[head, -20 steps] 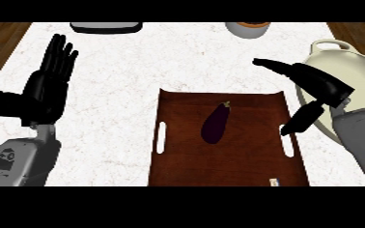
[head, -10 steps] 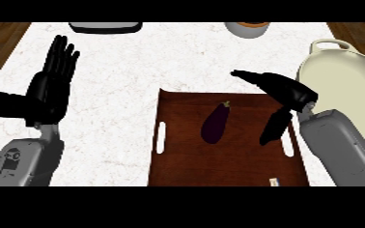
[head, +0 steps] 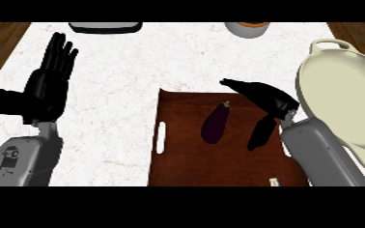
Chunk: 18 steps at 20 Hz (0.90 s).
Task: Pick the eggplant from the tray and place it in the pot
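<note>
Eggplant (head: pixel 216 123) noted lying in the tray (head: pixel 214 166), in the tray's upper half and slightly left of its centre line, stem end toward the far rim. It is dark purple and rests flat on the brown tray floor; nothing else lies in the tray except a small pale tag near its lower right corner.

The pot (head: pixel 335 96), cream-coloured with a loop handle at its far end, stands just beside the tray's right edge; its interior appears bare, though the lower part is hidden behind the right forearm.

The right hand (head: pixel 267 101) hangs over the tray's right portion, near the eggplant but apart from it. Its thumb points left and its fingers (head: pixel 261 134) hang down, bunched together and holding nothing.

The left hand (head: pixel 49 84) rests well left of the tray, fingers straight, together and pointing up.

A dark-rimmed item and a grey bowl sit at the counter's far edge, beyond the tray.
</note>
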Available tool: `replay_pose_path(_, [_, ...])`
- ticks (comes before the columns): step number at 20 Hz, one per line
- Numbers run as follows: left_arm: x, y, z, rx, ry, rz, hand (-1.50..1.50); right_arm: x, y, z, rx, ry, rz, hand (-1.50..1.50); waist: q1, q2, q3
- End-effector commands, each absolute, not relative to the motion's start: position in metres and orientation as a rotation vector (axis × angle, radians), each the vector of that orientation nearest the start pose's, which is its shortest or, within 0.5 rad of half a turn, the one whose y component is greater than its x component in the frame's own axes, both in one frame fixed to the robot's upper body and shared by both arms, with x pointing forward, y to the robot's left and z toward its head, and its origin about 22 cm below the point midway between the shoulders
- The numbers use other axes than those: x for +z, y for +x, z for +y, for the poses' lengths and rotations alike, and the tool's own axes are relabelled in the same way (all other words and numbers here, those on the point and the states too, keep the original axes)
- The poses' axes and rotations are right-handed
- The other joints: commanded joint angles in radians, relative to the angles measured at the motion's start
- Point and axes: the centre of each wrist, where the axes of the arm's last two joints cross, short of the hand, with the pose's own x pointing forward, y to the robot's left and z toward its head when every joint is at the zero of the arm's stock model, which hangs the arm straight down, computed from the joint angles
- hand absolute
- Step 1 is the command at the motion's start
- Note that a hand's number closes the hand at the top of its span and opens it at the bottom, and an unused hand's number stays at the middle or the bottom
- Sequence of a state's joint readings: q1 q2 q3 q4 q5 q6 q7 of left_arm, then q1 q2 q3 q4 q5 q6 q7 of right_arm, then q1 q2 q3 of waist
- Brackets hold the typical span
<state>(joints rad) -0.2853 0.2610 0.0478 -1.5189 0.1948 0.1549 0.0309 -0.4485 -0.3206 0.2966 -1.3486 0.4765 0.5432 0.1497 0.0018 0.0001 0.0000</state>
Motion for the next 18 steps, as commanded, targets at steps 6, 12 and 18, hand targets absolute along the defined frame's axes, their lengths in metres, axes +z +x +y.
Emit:
replay_pose_path(6, [0.074,0.307,0.277,0.047,0.111,-1.759,0.00,0.056,0.316,-0.170,1.345,-0.253,-1.242,-1.50,-0.003,0.000,0.000])
replay_pose_path(12, [0.061,0.301,0.255,0.069,0.106,-1.765,0.00,0.021,0.323,-0.159,1.373,-0.300,-1.164,-1.50,0.002,0.001,0.000])
replay_pose_path(18, [0.077,0.315,0.263,0.035,0.114,-1.764,0.00,0.000,0.340,-0.156,1.367,-0.285,-1.182,-1.50,0.001,0.001,0.000])
